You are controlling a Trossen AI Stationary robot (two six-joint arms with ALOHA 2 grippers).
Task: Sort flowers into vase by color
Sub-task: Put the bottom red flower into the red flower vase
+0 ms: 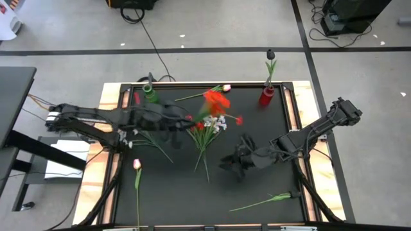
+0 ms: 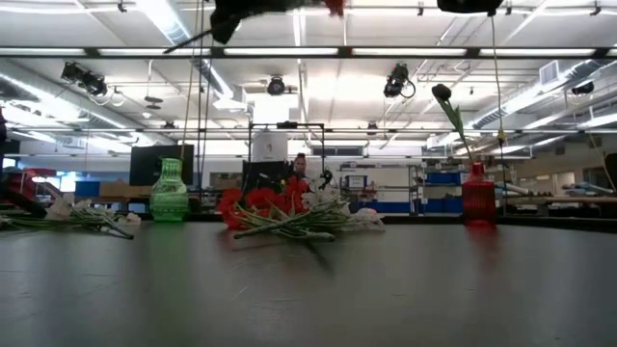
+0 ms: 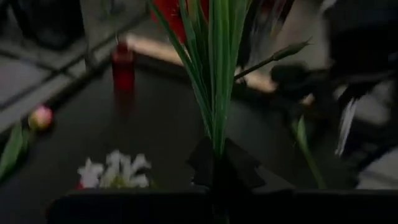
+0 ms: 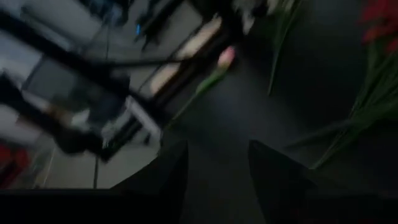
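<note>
My left gripper [image 1: 191, 123] hangs over the black mat's middle, shut on a bunch of red flowers [image 1: 216, 101] with green stems [image 3: 214, 93]. On the mat below lies a pile of red and white flowers [image 1: 209, 133]. A green vase [image 1: 150, 95] stands at the far left. At the far right stands a red vase [image 1: 266, 96] with one dark flower [image 1: 270, 56] in it. My right gripper [image 1: 234, 162] hovers right of the pile, open with nothing between its fingers [image 4: 168, 177]. My left gripper pinches the bunch's green stems [image 3: 217, 146] together between its two fingers, at their lower part. The fingers come nearly level from the table's left. The stems run on past the fingertips to the red blooms [image 3: 180, 12]. The bunch is lifted clear of the mat.
Single pink buds lie on the mat: one near the left edge [image 1: 137, 165], one at the far middle [image 1: 226, 88], and a stem at the near right [image 1: 270, 200]. More stems [image 1: 151, 138] lie under my left arm. Wooden rails [image 1: 110, 96] border the mat.
</note>
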